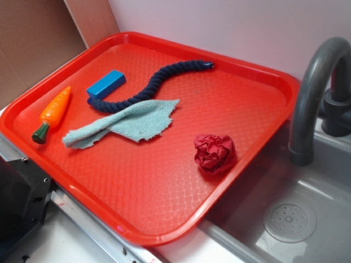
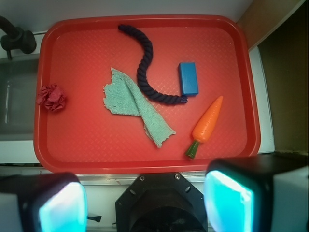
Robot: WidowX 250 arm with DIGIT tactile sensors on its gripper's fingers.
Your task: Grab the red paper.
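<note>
We see the red paper [image 1: 214,154] as a crumpled dark crimson ball lying on the red tray [image 1: 137,192], close to the tray edge that borders the grey sink [image 1: 285,219]. In the wrist view the same ball [image 2: 51,97] sits near the tray's left rim, well apart from everything else on it. Our hand [image 2: 145,200] hangs above the surface just outside the tray's near edge, its two pale blue fingers [image 2: 227,203] spread wide with nothing between them, so it is released and far from the paper. Near the middle of the tray a pale blue-green cloth [image 1: 123,125] lies rumpled, one end overlapping a dark blue rope [image 1: 156,82] that curves across the tray. A blue block [image 1: 106,84] rests touching or just beside the rope's end, and a toy carrot [image 1: 52,113] lies near the far corner from the paper. A dark faucet [image 1: 315,87] arches over the sink beside the tray
</note>
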